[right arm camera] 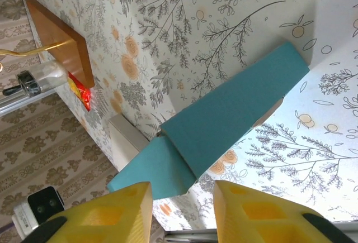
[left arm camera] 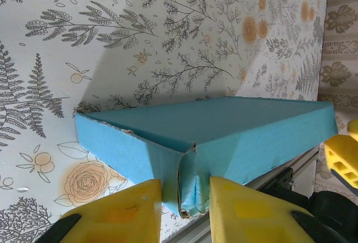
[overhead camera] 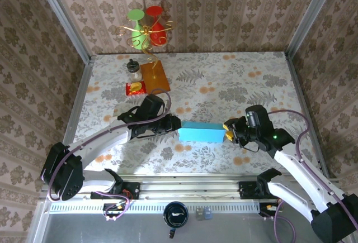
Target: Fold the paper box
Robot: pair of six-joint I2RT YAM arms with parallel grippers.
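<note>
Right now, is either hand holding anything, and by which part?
Nothing looks clamped. The left hand straddles an end flap of the blue box, gap showing; the right hand brackets the opposite flap, not touching.

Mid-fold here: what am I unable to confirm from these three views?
- Left wrist: whether the left gripper truly pinches the corner flap of the blue box; the pads run off the bottom edge.
- Top external: the end flaps, masked by the left gripper and right gripper.
- Every view: the underside, hidden by the blue box itself.
</note>
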